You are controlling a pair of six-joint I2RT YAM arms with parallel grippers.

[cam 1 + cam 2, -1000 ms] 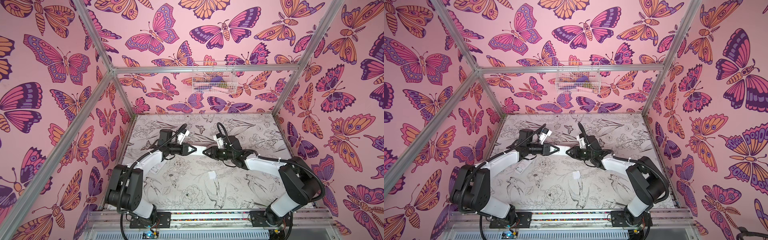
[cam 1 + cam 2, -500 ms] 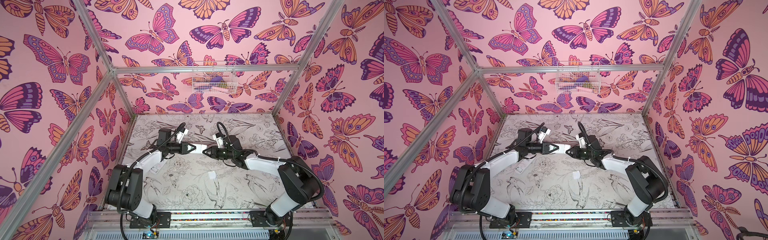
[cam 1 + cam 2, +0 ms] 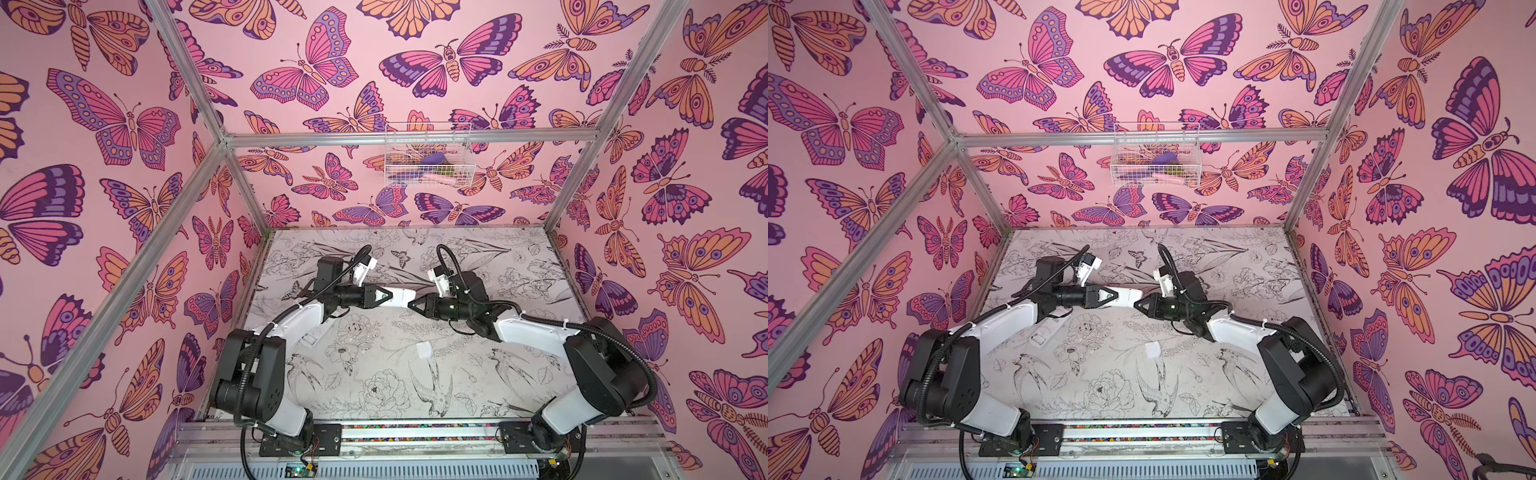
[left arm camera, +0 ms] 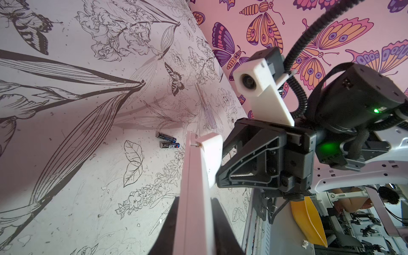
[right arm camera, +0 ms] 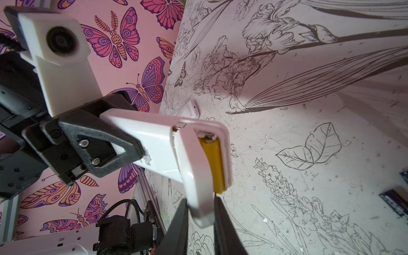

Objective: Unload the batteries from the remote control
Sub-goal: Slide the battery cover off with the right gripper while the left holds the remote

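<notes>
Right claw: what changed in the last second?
The right claw closed onto the battery cover of the remote, barely shifting otherwise. The left claw stayed clamped on the remote, and the loose cover plate on the table did not move.

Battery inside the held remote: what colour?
The battery is yellow, best seen in the right wrist view.

2 remotes (image 3: 400, 297) (image 3: 311, 338), 2 black batteries (image 4: 166, 138) (image 4: 170, 145), 2 cover plates (image 3: 424, 350) (image 5: 198, 176).

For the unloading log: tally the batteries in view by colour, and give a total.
Black batteries, loose on the table: 2
Yellow battery, showing in the held remote: 1
Total: 3
</notes>
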